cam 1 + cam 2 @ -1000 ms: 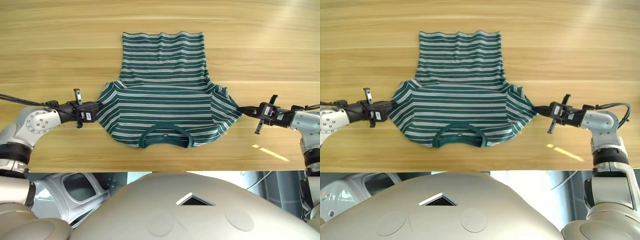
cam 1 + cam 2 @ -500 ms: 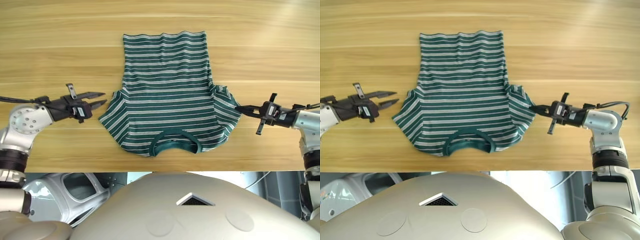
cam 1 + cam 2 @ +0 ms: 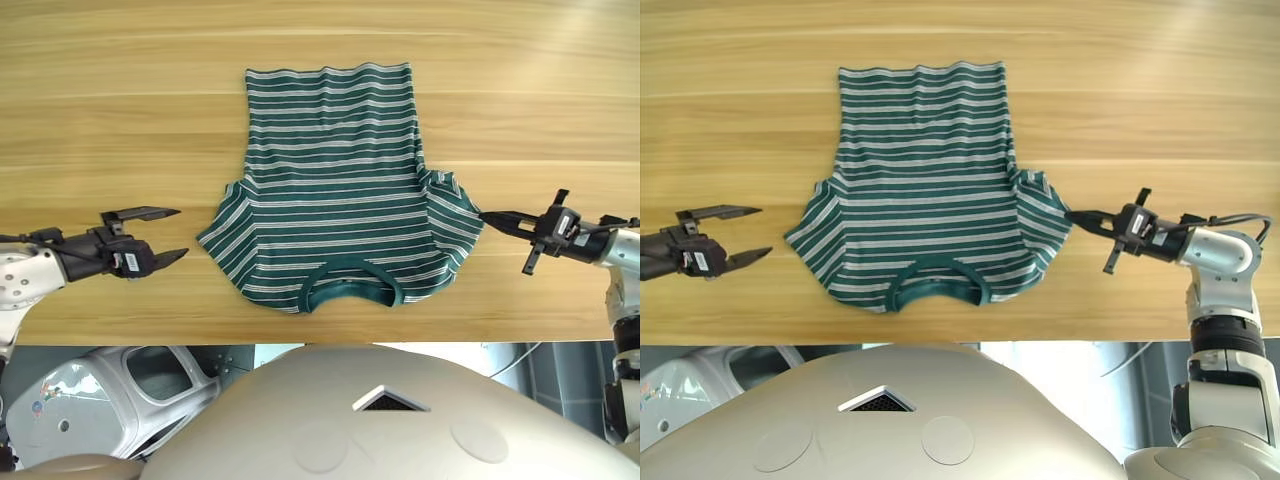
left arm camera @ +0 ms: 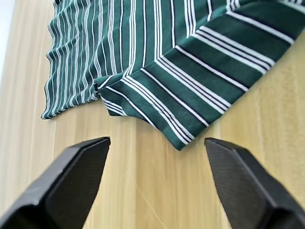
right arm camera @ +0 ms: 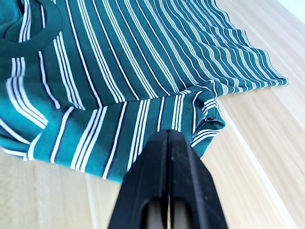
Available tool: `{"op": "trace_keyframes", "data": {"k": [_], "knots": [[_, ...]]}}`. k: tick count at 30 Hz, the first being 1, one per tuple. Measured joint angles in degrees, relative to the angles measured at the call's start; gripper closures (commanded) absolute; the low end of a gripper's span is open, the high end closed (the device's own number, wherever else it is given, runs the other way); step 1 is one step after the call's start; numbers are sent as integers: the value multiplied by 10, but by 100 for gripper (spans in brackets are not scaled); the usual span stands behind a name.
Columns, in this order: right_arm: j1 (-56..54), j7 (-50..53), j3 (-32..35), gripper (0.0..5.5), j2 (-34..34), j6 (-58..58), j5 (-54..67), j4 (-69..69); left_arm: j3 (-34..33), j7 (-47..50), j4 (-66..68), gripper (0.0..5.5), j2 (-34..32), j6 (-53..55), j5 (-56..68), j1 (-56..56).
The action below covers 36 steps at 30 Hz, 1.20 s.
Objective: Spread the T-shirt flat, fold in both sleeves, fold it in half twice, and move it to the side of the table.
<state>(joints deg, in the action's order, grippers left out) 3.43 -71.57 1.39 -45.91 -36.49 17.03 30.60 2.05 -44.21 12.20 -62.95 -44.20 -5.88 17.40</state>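
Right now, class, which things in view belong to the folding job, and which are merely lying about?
Job: T-shirt, spread out; left gripper, open beside one sleeve; right gripper, shut at the other sleeve's edge.
Merely there: wooden table underneath.

There was one T-shirt (image 3: 335,170), striped green and white, on one wooden table (image 3: 120,90). It had two sleeves, one left sleeve (image 3: 222,235) and one right sleeve (image 3: 455,210), and one collar (image 3: 352,266) at its near edge. Two grippers were there: one left gripper (image 3: 182,232) with its two fingers spread, and one right gripper (image 3: 485,215) with its two fingers pressed together.
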Motion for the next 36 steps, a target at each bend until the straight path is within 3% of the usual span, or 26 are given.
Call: {"op": "trace_keyframes", "data": {"k": [5,10,21,36], "knots": [[2,0,5,550,0,5,0,-8,31,69,26,58,46,21,-133,-73],[3,0,9,550,0,10,0,-14,57,91,30,58,56,20,-178,-112],[12,0,14,550,0,12,0,-25,87,87,12,262,43,7,-164,-87],[12,0,14,550,4,13,-1,-28,103,91,44,497,30,11,-189,-103]]}}
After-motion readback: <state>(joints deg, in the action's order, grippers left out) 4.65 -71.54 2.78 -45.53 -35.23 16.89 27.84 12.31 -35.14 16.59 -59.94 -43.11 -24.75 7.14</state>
